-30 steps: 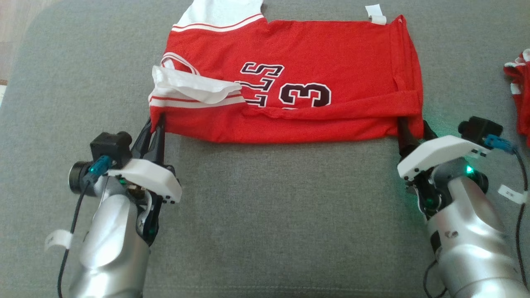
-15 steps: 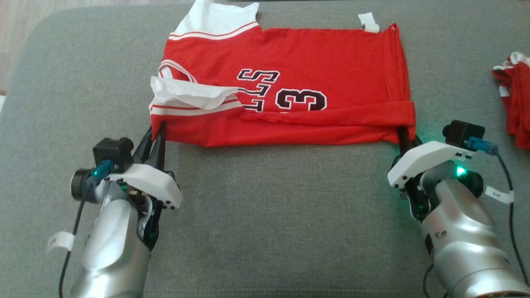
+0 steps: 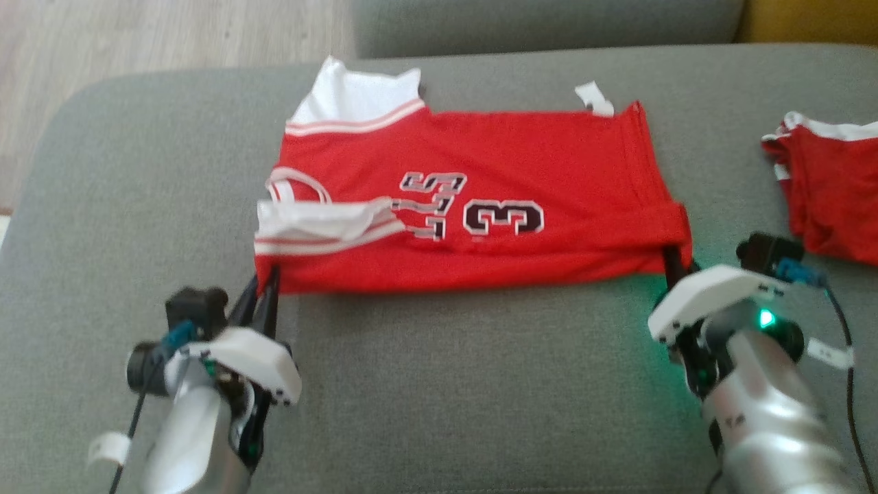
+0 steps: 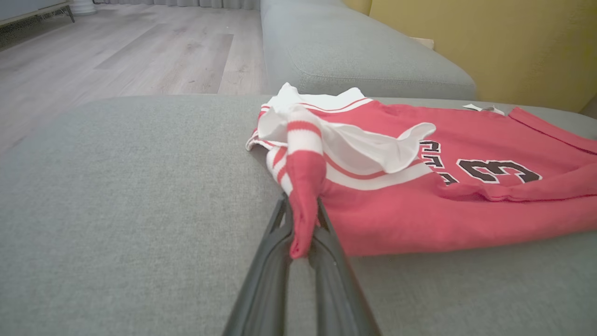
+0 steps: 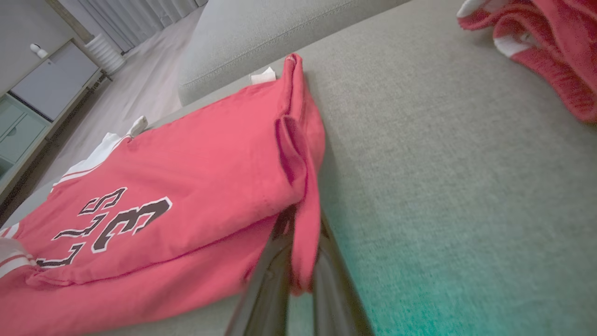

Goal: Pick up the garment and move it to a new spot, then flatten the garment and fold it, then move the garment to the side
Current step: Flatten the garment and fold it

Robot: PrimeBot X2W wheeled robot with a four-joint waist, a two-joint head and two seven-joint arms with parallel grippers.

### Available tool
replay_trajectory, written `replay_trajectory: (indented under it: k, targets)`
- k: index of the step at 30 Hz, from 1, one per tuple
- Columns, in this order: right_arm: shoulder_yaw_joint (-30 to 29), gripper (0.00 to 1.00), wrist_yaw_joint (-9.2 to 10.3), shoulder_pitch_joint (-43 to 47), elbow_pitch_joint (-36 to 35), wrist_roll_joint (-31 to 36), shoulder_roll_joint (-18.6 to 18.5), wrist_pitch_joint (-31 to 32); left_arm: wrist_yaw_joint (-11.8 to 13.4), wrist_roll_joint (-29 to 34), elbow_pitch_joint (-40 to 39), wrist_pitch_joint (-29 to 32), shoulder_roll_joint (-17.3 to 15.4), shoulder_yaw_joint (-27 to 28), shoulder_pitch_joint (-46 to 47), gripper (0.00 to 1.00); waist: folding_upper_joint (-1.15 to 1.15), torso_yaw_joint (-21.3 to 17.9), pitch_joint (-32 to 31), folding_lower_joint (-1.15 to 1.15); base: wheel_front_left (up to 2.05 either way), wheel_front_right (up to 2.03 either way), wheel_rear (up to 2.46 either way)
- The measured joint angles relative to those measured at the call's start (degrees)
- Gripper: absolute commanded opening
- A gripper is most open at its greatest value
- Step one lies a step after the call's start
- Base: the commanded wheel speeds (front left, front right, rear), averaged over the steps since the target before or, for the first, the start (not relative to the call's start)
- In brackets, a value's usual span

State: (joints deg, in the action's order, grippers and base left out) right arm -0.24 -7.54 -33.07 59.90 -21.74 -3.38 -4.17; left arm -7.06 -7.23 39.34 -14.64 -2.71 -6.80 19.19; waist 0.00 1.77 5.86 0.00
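Pinching the red garment [image 3: 535,158] by its two near corners, with the left claw [image 3: 267,283] clamped on the white-striped end and the right claw [image 3: 669,259] on the hem end, spread flat across the grey sofa cushion [image 3: 446,384], likely for pulling the garment closer and straightening it.

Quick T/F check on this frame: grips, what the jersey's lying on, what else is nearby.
1. The left pincer is shut on the red jersey's near corner. True.
2. The right pincer is open, clear of the jersey. False: it is shut on the jersey's other near corner.
3. The jersey lies on a wooden table. False: it lies on a gray sofa cushion.
4. A second red garment lies to the jersey's right, apart from it. True.
5. The jersey shows a 7. False: a 3.
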Motion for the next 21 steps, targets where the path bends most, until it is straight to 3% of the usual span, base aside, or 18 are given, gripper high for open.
replay_trajectory:
  k: [7,14,15,16,17,18,21]
  targets:
    - [-0.1,0.0,0.0,7.9,-6.6,-0.9,-0.1,6.4,-0.1,-1.0,-0.7,0.0,-0.7,-1.3,-5.9,0.0,0.0,-0.7,-3.8,0.0,0.0,0.0,0.0]
    - [-3.8,0.0,0.0,17.1,-16.5,-0.5,0.0,12.3,-0.1,-2.6,-1.9,0.8,-1.0,-3.6,-10.3,0.0,0.0,-1.0,-5.7,0.0,0.0,0.0,0.0]
    - [-4.3,0.35,0.0,18.3,-17.9,0.1,0.0,12.8,-0.1,-2.6,-2.0,1.0,-1.0,-3.7,-10.2,0.0,0.0,-1.0,-5.7,0.0,0.0,0.0,0.0]
    - [-4.8,1.0,0.0,19.3,-19.3,0.9,0.1,13.1,-0.3,-2.6,-2.0,1.0,-1.0,-3.7,-10.2,0.17,0.0,-1.0,-5.6,0.0,0.0,0.0,0.0]
    - [-5.5,1.0,0.0,20.1,-20.7,1.5,0.3,13.4,-0.4,-2.6,-1.9,1.0,-1.0,-3.7,-10.1,0.47,0.0,-1.1,-5.5,0.0,0.0,0.0,0.0]
    - [-5.8,1.0,0.0,20.8,-22.2,1.8,0.4,13.6,-0.1,-2.6,-1.7,1.0,-1.1,-3.8,-10.0,1.0,0.0,-1.1,-5.5,0.0,0.0,0.0,0.0]
    - [-6.0,1.0,0.0,22.3,-27.0,2.6,0.5,14.0,0.8,-2.5,-0.9,1.0,-1.4,-3.8,-9.3,1.0,0.0,-1.4,-5.0,0.0,0.0,0.0,0.0]
